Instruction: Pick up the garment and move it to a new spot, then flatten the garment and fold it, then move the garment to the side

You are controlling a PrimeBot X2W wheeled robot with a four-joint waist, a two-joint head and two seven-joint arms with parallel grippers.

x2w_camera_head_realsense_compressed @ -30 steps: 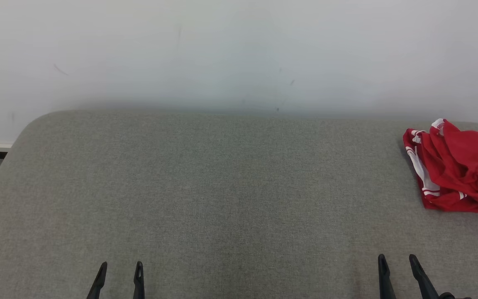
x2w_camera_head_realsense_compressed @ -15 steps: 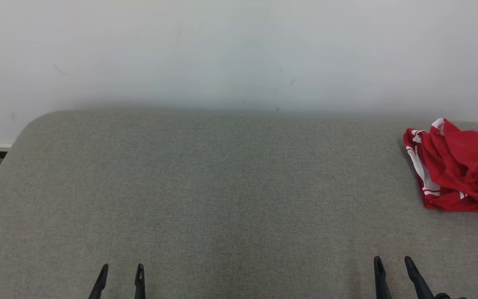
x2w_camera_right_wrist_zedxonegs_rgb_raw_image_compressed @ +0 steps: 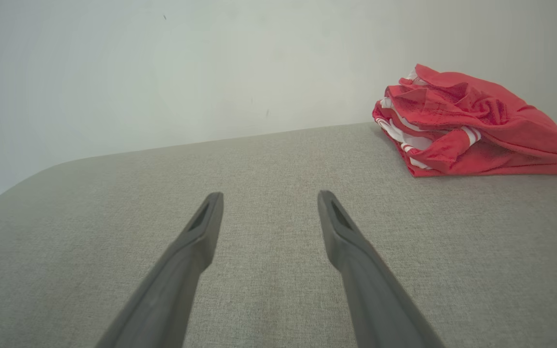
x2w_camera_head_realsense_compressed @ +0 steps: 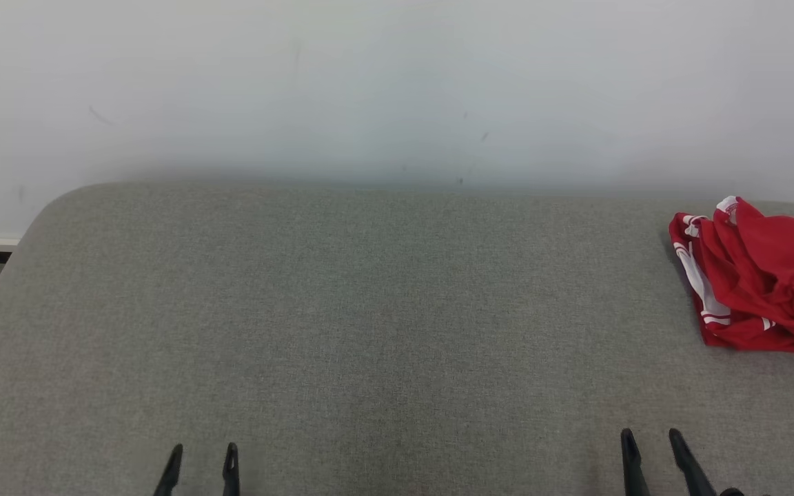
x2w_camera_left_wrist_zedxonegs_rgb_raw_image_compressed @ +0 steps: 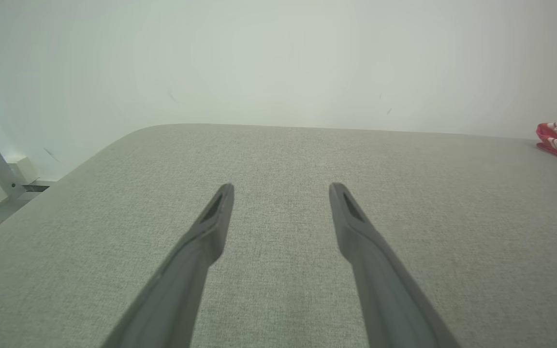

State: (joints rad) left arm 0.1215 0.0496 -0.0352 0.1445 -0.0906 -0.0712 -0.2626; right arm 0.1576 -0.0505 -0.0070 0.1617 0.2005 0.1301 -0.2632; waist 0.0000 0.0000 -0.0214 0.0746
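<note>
Red garment (x2w_camera_head_realsense_compressed: 762, 282) sits bunched in a rough stack at the far right of the grey padded table (x2w_camera_head_realsense_compressed: 369, 310), its right part cut off by the frame, white stripes showing on its left side. Left gripper (x2w_camera_head_realsense_compressed: 204, 448) and right gripper (x2w_camera_head_realsense_compressed: 650, 432) both raised over the near edge, fingers spread wide, nothing between them, well apart from the cloth. Step unclear: fits a heap waiting for pickup or a folded piece already parked at the side; folds look loose, can't settle it. Right gripper is the nearer one, path to the garment looks unblocked. White wall (x2w_camera_head_realsense_compressed: 369, 83) behind the table
</note>
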